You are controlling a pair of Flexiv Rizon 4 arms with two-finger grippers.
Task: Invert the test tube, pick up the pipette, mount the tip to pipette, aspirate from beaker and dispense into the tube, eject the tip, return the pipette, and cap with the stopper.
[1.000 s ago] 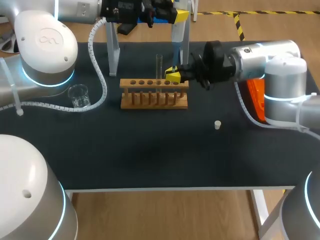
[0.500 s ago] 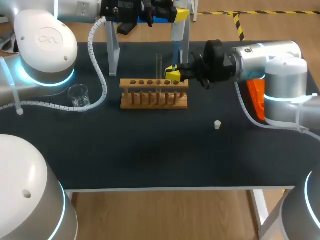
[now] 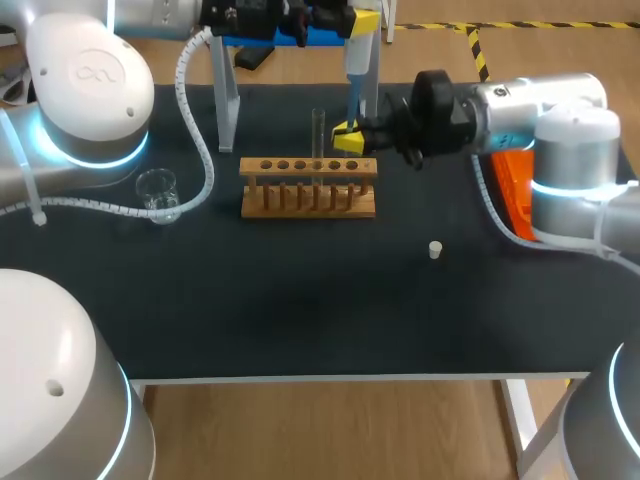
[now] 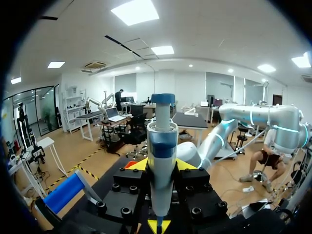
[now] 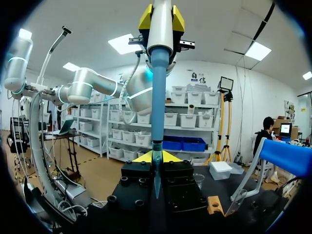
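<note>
Lifted since a second ago, the right gripper now sits higher above the wooden test tube rack, just under the blue-and-grey pipette. Only the right wrist view shows its fingers pinching a slim clear pipette tip that meets the end of the blue shaft. The left wrist view shows the left gripper clamped around the pipette body. A glass test tube stands upright in the rack, and the small white stopper lies on the black table.
</note>
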